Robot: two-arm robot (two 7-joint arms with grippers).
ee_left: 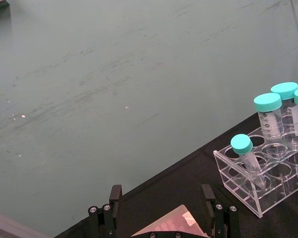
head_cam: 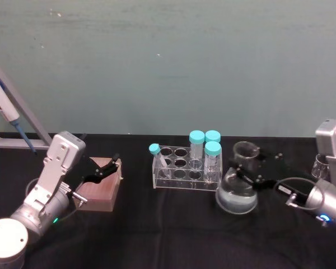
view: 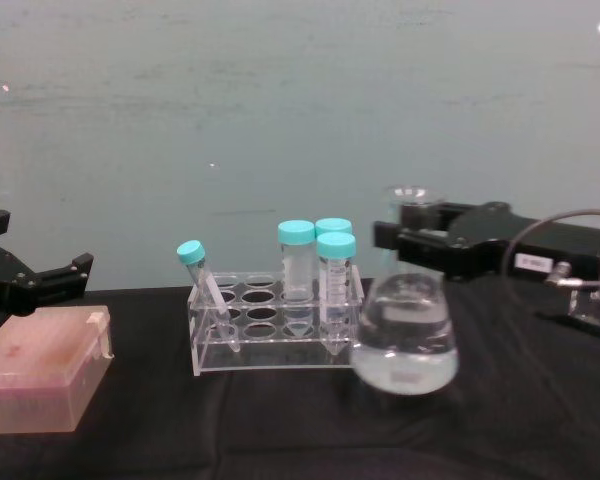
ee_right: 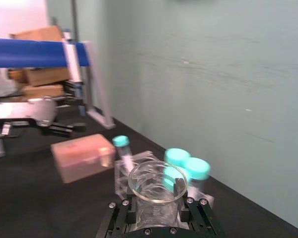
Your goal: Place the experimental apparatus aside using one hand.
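Right gripper [head_cam: 243, 178], lower right of the head view, is clamped on the neck of the flask [head_cam: 236, 196]. The flask's base is lifted clear of the black table [view: 280, 430] in the chest view, so it looks mid-carry. The neck grip keeps the liquid level. The tube rack [head_cam: 182, 168] sits just left of the flask. Left gripper [head_cam: 103, 168] hangs parted over the pink box [head_cam: 101, 190], idle. The finger pads are on either side of the glass.
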